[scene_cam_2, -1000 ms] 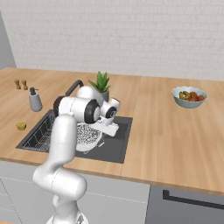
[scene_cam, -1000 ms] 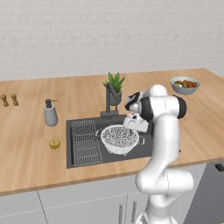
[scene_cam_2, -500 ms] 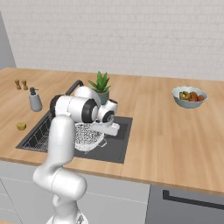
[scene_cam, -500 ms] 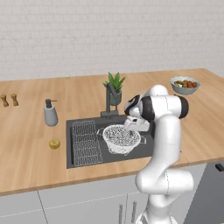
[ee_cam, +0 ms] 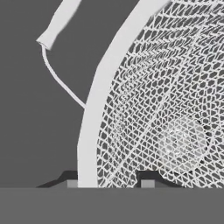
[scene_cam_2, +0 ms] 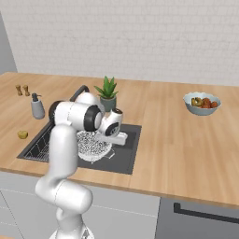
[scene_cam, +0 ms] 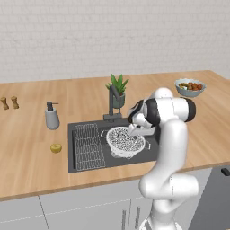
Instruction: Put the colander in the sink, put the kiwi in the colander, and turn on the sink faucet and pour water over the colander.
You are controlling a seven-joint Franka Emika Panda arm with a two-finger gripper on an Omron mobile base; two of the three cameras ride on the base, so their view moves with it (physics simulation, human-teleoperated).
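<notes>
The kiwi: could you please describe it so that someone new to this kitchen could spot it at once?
Start at the dark sink set into the wooden counter. Left of its rim, in front of the grey soap dispenser, lies the kiwi. It is small, round and yellowish-brown, alone on bare wood, unlike the fruit heaped in the bowl far right.

Colander point(scene_cam: 124, 141) in sink point(scene_cam: 81, 164), right of wire rack point(scene_cam: 88, 146); kiwi point(scene_cam: 55, 148) on counter point(scene_cam: 27, 157) left of sink; faucet point(scene_cam: 112, 104) behind.

The colander point(scene_cam: 124, 141) is white open mesh with a smooth rim, seemingly plastic. The sink point(scene_cam: 81, 161) is matt dark grey; the desk point(scene_cam: 31, 152) is pale wood grain.
</notes>
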